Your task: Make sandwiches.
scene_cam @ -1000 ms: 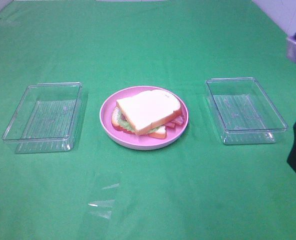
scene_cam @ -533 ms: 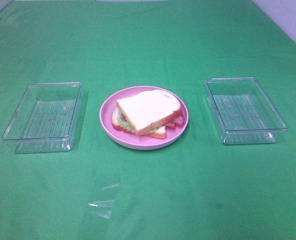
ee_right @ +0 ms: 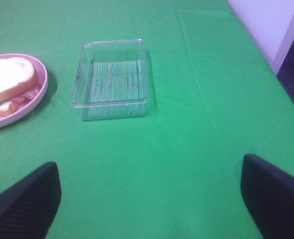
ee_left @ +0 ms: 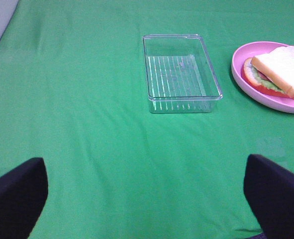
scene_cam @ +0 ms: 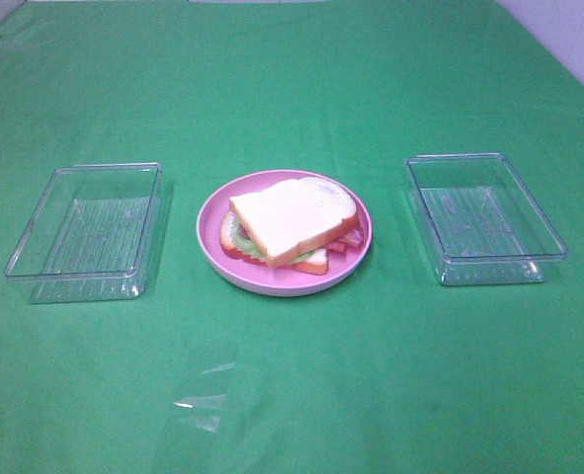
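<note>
The sandwiches show as one stack [scene_cam: 292, 219] on a round pink plate [scene_cam: 282, 284] mid-table: a white bread slice on top, green lettuce and reddish bacon peeking out, another slice beneath. Neither arm shows in the exterior high view. In the left wrist view my left gripper [ee_left: 144, 199] is open over bare cloth, well short of the stack [ee_left: 281, 69] and plate [ee_left: 266, 101]. My right gripper [ee_right: 149, 196] is open too, with nothing between its fingers [ee_right: 22, 199], apart from the stack [ee_right: 10, 82] and plate [ee_right: 42, 89].
An empty clear tray [scene_cam: 86, 229] stands left of the plate, another [scene_cam: 483, 215] right of it. They also appear as tray [ee_left: 179, 72] and tray [ee_right: 112, 79]. A scrap of clear film [scene_cam: 203, 400] lies on the green cloth near the front. The table's right edge [ee_right: 286, 104] meets a pale purple surface.
The right arm, seen at the right edge of the exterior high view a second ago, has pulled out of that view. The sandwich, plate and trays have not moved.
</note>
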### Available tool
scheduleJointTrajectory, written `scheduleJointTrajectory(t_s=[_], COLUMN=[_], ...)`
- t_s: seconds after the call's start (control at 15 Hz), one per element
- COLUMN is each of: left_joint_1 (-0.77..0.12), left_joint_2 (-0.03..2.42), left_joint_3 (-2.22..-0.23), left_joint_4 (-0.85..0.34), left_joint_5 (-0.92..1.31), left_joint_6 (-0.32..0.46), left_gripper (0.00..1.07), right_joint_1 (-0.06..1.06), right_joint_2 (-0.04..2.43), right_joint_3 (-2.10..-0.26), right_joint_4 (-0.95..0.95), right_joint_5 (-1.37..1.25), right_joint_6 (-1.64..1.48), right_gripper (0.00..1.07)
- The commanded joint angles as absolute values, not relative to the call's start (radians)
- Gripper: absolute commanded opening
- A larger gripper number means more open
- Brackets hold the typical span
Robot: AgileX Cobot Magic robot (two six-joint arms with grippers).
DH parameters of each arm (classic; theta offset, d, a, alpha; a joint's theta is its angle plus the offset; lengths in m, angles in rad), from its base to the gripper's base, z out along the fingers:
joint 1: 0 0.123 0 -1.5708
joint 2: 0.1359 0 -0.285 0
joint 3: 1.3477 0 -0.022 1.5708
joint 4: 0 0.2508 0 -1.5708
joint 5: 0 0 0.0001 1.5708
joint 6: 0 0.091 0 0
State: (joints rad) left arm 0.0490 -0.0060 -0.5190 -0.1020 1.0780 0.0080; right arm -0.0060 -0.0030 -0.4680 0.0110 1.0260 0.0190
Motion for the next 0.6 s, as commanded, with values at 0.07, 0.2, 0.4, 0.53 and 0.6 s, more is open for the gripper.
scheduleJointTrajectory(t_s=[0.07, 0.2, 0.4, 0.53, 0.6], left_joint_1=[0.051, 0.051, 0.051, 0.051, 0.051], left_joint_2=[-0.021, -0.021, -0.021, -0.021, -0.021], left_joint_3=[-0.517, -0.517, -0.517, -0.517, -0.517], left_joint_4=[-0.111, -0.111, -0.111, -0.111, -0.111], left_joint_5=[1.074, 1.074, 1.074, 1.074, 1.074], left_joint_6=[0.01, 0.01, 0.01, 0.01, 0.01], left_gripper=[1.01, 1.01, 1.01, 1.01, 1.01], right_joint_1=[-0.012, -0.012, -0.012, -0.011, -0.011], right_joint_2=[-0.031, -0.031, -0.031, -0.031, -0.031], right_joint_3=[-0.451, -0.45, -0.45, -0.45, -0.45], right_joint_4=[0.0, 0.012, 0.012, 0.012, 0.012], right_joint_5=[1.103, 1.103, 1.103, 1.103, 1.103], right_joint_6=[0.026, 0.024, 0.024, 0.024, 0.024], right_gripper=[0.96, 0.96, 0.96, 0.96, 0.96])
